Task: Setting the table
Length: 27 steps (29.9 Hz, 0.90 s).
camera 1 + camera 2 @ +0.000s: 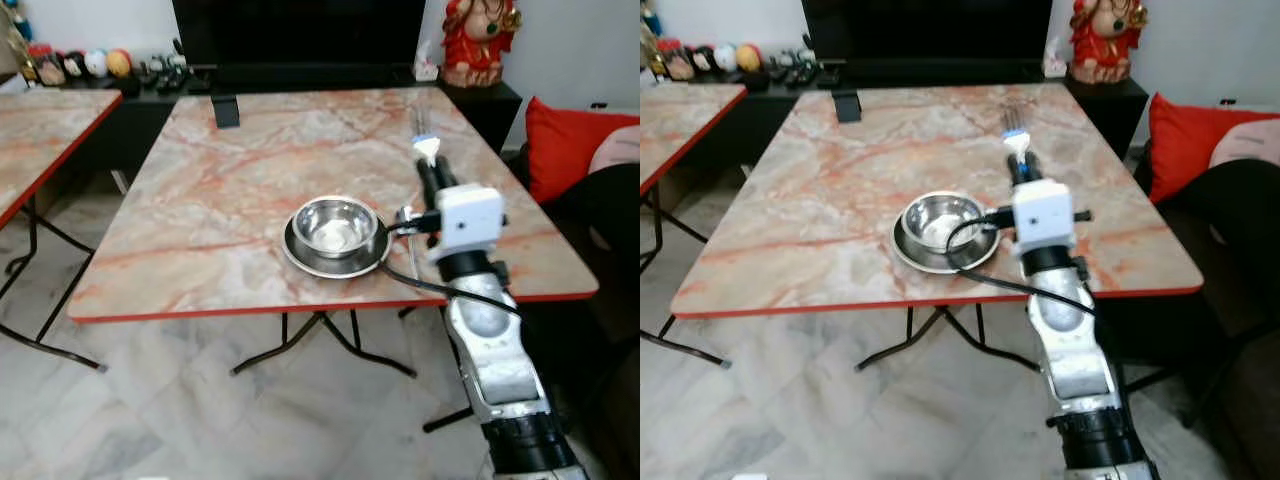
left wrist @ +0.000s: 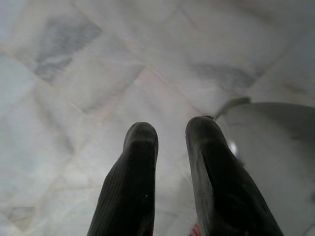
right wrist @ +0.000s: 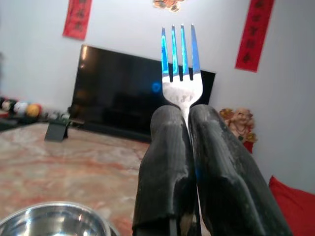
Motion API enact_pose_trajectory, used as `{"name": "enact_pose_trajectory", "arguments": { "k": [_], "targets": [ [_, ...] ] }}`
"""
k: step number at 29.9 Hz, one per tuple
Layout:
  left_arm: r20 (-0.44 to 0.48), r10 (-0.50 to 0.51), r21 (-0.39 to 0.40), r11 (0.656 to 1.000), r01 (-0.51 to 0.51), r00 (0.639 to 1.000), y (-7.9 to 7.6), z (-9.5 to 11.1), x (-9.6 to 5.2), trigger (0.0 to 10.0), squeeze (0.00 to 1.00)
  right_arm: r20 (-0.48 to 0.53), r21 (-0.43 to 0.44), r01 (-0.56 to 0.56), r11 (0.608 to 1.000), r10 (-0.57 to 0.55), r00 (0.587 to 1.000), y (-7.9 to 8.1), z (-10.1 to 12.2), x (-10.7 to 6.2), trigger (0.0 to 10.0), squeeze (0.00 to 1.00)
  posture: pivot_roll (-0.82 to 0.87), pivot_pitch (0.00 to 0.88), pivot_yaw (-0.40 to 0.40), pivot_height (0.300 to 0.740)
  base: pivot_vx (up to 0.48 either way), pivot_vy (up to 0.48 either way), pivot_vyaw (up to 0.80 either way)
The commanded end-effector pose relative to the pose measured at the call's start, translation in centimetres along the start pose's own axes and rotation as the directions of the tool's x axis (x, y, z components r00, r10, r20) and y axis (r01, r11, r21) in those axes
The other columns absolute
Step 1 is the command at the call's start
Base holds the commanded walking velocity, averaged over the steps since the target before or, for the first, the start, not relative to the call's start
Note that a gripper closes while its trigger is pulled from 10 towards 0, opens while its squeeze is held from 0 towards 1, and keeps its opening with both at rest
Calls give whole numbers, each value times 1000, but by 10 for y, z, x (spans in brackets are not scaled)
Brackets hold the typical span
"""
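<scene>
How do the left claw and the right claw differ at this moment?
The right claw is shut on a fork, tines pointing out past its tips; the left claw holds nothing, its fingers slightly apart. The right claw is raised over the marble table, beside the steel bowl; the left claw hangs over the floor. Both have two long black fingers.

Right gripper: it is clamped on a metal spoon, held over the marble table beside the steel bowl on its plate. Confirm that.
Not quite. The right gripper is shut on a silver metal fork, not a spoon; the right wrist view shows its four tines. The rest holds: it is over the pink marble table, beside the shiny steel bowl on its round steel plate.
</scene>
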<state>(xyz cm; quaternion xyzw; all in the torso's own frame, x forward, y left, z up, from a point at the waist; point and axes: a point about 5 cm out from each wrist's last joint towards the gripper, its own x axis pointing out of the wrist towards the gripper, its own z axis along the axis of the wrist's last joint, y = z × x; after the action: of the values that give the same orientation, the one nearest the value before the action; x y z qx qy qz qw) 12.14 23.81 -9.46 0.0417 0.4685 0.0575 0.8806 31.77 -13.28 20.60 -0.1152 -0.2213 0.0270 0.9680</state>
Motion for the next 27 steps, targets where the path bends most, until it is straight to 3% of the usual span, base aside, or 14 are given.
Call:
{"name": "enact_pose_trajectory", "arguments": {
  "k": [1,27],
  "targets": [
    [-10,7,0,1000,-7,1000,4,-2,-1,10000,0,17,8,-18,1000,17,1000,6,5,2,10000,0,-66,0,5,707,0,0,0],
    [-5,6,-24,1000,-7,1000,5,-3,-1,10000,0,18,14,-22,1000,21,1000,7,5,5,10000,0,-62,0,0,707,0,0,0]
  ]
}}
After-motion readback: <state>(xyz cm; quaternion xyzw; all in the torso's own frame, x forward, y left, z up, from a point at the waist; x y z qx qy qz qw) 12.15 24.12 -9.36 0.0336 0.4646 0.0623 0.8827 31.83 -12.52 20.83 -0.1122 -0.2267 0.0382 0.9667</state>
